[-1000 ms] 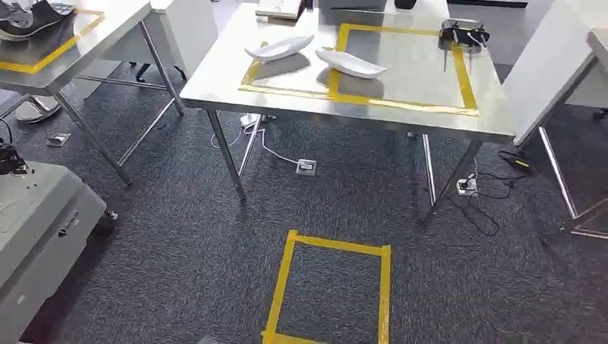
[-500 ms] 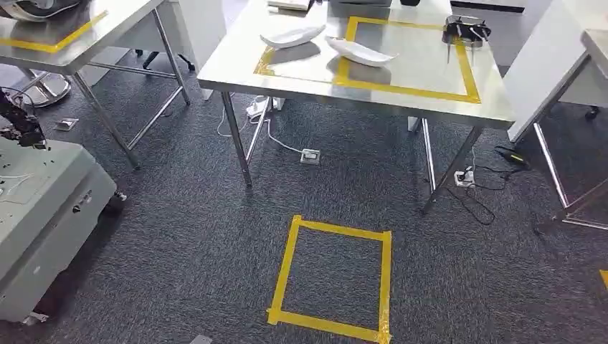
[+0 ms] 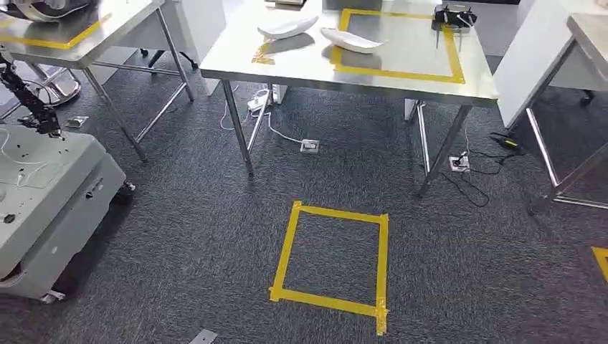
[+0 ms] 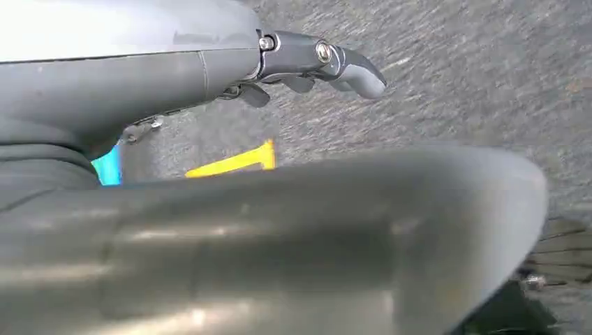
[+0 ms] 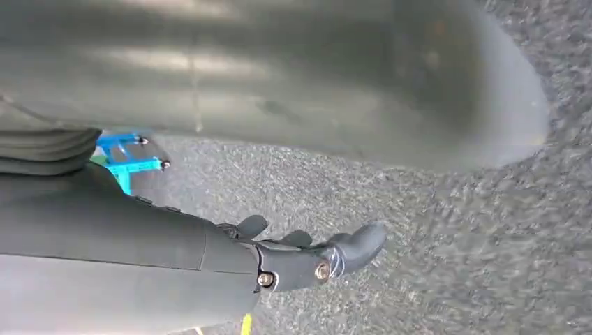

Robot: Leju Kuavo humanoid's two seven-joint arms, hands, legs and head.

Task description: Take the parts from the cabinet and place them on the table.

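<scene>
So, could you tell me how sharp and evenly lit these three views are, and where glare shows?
Head view: sharp; the steel table reflects soft glare, the white parts cast shadows on it. Left wrist view: a large blurred grey shape fills the foreground, the left hand and carpet sharper. Right wrist view: likewise, blurred grey above, the right hand in focus.

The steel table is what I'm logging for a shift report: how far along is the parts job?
Done: two white parts lie on the steel table, one beside the yellow tape frame, one across its edge. In hand: nothing; the left hand and right hand hang empty above the carpet. Left: how many parts remain in the cabinet cannot be told.
</scene>
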